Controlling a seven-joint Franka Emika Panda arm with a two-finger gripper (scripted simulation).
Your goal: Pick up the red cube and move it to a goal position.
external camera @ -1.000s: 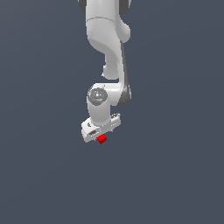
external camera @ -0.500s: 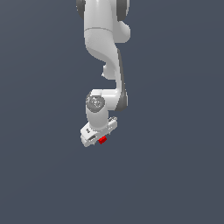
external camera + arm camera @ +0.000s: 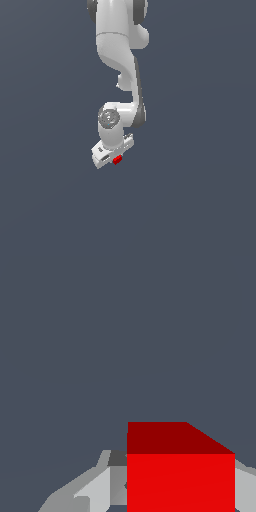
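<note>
The red cube [image 3: 117,160] is tiny and sits low under the white arm in the exterior view. My gripper [image 3: 113,158] is lowered around it, and the white hand hides part of it. In the wrist view the red cube [image 3: 180,482] fills the space between the grey fingers [image 3: 95,490]. One finger lies flush against each of two opposite sides, with no gap showing. My gripper [image 3: 181,496] looks shut on the cube.
A plain dark grey-blue ground surrounds the arm on every side in both views. No other object, container or goal marker shows.
The hand dropped a little lower over the cube during the last second and then nearly stopped. The cube stayed where it was.
</note>
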